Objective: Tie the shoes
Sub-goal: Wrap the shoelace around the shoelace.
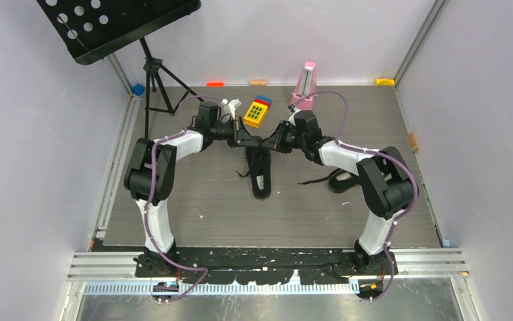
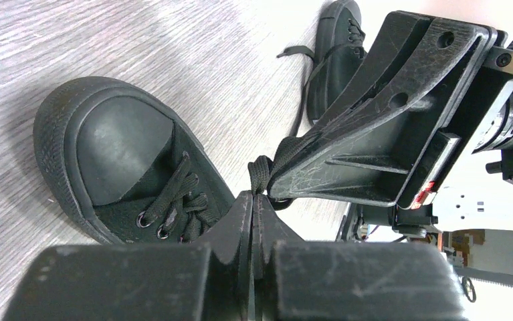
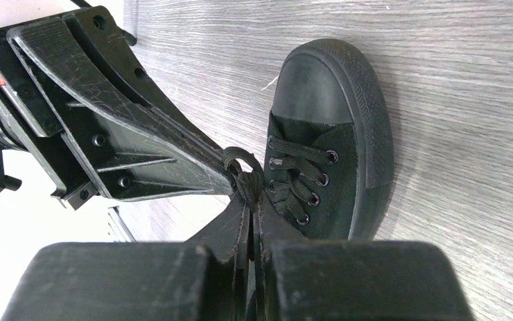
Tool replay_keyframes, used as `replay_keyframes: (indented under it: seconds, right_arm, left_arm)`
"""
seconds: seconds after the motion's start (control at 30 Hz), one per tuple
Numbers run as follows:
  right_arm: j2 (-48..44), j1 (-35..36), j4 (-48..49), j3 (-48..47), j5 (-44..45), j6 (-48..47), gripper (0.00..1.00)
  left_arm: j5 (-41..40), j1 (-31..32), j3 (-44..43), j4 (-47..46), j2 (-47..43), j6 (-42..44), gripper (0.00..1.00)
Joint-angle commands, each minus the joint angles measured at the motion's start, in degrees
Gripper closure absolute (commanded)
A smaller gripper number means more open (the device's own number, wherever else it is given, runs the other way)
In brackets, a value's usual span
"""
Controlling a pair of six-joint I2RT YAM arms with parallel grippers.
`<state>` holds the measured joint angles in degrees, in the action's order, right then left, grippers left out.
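Observation:
One black shoe [image 1: 260, 172] lies mid-table with its toe toward the far side; it also shows as shoe [image 2: 116, 157] and shoe [image 3: 327, 140]. Both grippers meet tip to tip just above its laced front. My left gripper [image 2: 253, 198] is shut on a black lace [image 2: 261, 172]. My right gripper [image 3: 251, 204] is shut on a loop of the lace [image 3: 243, 167]. From above, the left gripper [image 1: 250, 141] and right gripper [image 1: 271, 142] almost touch. The second shoe [image 1: 341, 180] lies to the right, half hidden under the right arm, with a loose lace [image 1: 315, 180] trailing from it.
A black music stand [image 1: 116, 23] on a tripod stands at the back left. A yellow toy block [image 1: 257, 112] and a pink metronome [image 1: 305, 85] sit behind the grippers. Small coloured blocks line the far edge. Walls close in both sides.

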<state>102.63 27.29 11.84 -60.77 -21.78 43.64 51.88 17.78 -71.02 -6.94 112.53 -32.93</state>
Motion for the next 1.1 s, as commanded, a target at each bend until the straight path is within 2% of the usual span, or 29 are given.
replay_keyframes:
  seconds: [0.0, 0.2, 0.7, 1.07]
  right_arm:
    - [0.57, 0.51, 0.87, -2.73, -0.54, -1.36, 0.91]
    - [1.46, 0.51, 1.46, -2.68, -0.51, -1.54, 0.86]
    - [1.42, 0.49, 1.8, -2.45, -0.72, -1.31, 0.84]
    - [0.77, 0.49, 2.19, -2.27, -0.72, 0.49, 0.87]
  left_arm:
    - [0.79, 0.24, 0.3, -1.84, -1.99, 0.04, 1.0]
    - [0.53, 0.24, 2.82, -1.05, -4.82, 0.11, 1.0]
    - [-0.54, 3.59, 6.53, -0.44, -8.35, 0.48, 1.0]
    - [-8.45, 6.48, 2.72, 9.27, -6.09, 5.52, 1.0]
